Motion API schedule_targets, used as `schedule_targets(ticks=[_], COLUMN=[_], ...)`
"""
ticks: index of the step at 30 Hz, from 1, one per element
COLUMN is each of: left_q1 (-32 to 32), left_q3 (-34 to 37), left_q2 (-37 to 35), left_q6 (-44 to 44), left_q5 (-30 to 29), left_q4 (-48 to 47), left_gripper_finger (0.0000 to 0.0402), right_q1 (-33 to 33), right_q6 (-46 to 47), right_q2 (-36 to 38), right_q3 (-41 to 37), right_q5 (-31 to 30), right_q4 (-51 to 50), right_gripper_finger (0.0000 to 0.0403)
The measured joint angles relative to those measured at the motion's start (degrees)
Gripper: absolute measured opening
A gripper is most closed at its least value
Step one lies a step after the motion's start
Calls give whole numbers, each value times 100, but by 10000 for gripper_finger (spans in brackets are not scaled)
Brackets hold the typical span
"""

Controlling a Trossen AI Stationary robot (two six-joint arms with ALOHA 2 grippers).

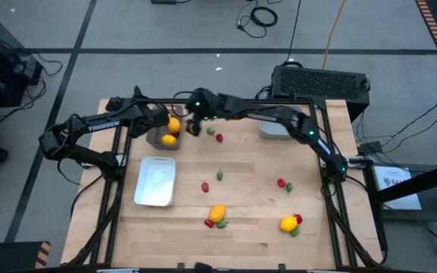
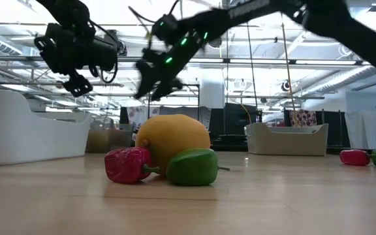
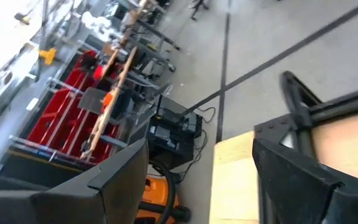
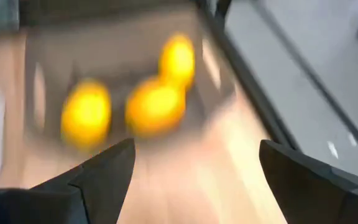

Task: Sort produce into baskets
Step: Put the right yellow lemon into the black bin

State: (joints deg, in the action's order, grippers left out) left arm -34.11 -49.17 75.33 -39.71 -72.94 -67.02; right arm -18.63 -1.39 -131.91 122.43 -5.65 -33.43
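Hovering spread and empty, right pincer [image 4: 194, 171] faces three lemons [image 4: 156, 104] in the grey-brown basket [image 1: 156, 138].

Two dark jointed arms [image 1: 89, 129] (white "TROSSEN" lettering, green lights)

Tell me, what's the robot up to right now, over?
Right gripper open by the grey-brown basket, lemons inside. Left gripper open, empty. Two lemons left on table, path unblocked.
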Motion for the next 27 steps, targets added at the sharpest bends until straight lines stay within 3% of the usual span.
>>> schedule_targets(ticks=[6,10,14,22,27], left_q1=[0,43,198,850,1442], left_q3=[0,0,0,0,-2], left_q2=[0,0,0,0,1], left_q6=[1779,2983,3559,4179,4376], left_q5=[1074,2236,3228,4940,6908], left_q4=[1399,2620,3466,4677,5273], left_gripper_finger=[295,295,295,295,295], right_q1=[146,367,710,1761,2318], right_q6=[14,396,824,1063,1738], right_q2=[832,1226,1406,1834,2283], right_q3=[0,0,-1,-313,-943], right_q5=[-15,0,-9,443,261], right_q4=[-3148,-4605,-5663,-5635,-5641], right_gripper_finger=[333,333,333,333,333])
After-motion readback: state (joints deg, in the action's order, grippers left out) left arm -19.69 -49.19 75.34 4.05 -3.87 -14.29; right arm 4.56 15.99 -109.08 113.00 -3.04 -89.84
